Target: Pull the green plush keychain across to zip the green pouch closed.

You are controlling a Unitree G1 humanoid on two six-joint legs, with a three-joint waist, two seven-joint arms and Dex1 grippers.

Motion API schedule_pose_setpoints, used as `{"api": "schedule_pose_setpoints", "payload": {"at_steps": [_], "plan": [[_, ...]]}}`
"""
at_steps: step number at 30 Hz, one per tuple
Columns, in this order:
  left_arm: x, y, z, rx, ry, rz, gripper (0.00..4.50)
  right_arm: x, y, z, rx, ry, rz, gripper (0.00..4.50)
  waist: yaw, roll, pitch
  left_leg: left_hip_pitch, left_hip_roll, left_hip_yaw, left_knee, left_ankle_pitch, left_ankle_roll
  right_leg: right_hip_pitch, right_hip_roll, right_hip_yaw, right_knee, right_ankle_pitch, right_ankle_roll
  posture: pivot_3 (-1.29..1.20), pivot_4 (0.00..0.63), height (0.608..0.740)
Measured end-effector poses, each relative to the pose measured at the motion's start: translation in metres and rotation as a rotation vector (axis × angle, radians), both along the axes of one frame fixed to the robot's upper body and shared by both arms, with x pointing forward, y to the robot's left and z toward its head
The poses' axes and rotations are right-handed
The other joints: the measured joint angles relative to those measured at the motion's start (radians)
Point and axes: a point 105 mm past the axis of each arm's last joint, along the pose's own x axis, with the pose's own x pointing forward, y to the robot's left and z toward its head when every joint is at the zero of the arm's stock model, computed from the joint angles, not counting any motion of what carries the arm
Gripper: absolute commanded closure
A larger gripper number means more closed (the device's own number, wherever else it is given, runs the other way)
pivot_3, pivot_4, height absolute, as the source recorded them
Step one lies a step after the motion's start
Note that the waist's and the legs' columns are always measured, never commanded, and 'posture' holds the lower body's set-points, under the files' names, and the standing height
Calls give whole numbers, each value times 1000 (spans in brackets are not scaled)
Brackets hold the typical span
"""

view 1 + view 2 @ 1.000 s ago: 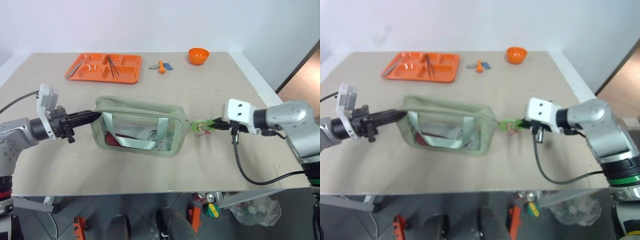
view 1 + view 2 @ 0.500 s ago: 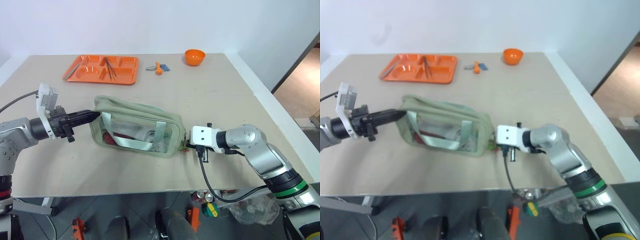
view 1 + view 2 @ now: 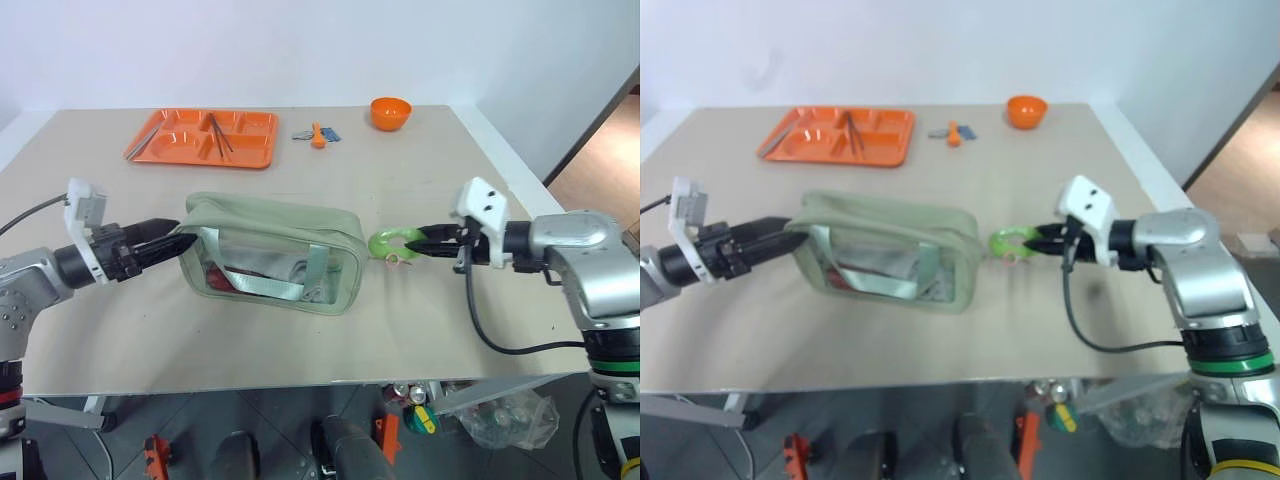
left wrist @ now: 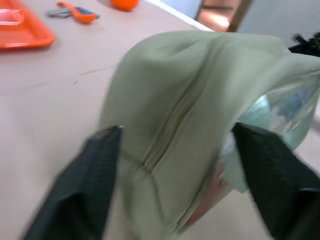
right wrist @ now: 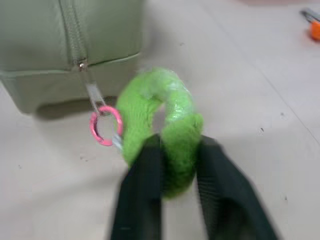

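Your right gripper (image 5: 175, 165) has its fingers pinched on the green plush keychain (image 3: 390, 240), which hangs just off the green pouch's (image 3: 272, 250) end that faces the right edge of the counter (image 3: 450, 330). The right wrist view shows the plush squeezed between the two fingers, joined through a pink ring (image 5: 105, 125) and a thin metal pull to the zipper slider (image 5: 80, 65), which already sits at that end of the zipper, so I judge the pouch closed or very nearly so.

Your left gripper (image 4: 172, 165) has its fingers spread wide on either side of the pouch's opposite end; they straddle the fabric but do not seem to clamp it, so the pouch looks unanchored on that side.

Here is what can go wrong for you:
- If you keep pulling toward the right edge with nothing holding the other end, the whole pouch can slide or tip over the counter
- The slider looks to be at its stop, so more pull loads the thin metal link and pink ring, which could bend or snap
- The plush is soft and compressible; a jerk could let it squirt out of the fingers
- The left fingers could snag the fabric or a strap (image 3: 316, 268) as you draw them away, dragging the pouch toward the left edge
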Motion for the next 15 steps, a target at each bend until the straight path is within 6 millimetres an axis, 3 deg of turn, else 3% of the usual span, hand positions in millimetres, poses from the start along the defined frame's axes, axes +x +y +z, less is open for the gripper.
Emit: {"api": "schedule_pose_setpoints", "payload": {"at_steps": [7,12,15], "plan": [[-15,19,-6,-3,15,97,0,-19,-9,20,164,56,-29,78,-7,0,0,1,0,1,0,0,0,0,0,1,0,0,0,0,150,740],[-28,42,-12,-5,33,211,0,-45,-8,49,328,63,22,78,-7,0,0,1,0,-1,-1,0,0,0,0,1,0,-1,-1,0,150,740],[-31,48,-11,-43,17,246,0,-62,-1,54,385,73,70,78,-6,0,0,1,0,-1,0,0,0,1,0,1,0,-1,-1,0,150,740]]}}
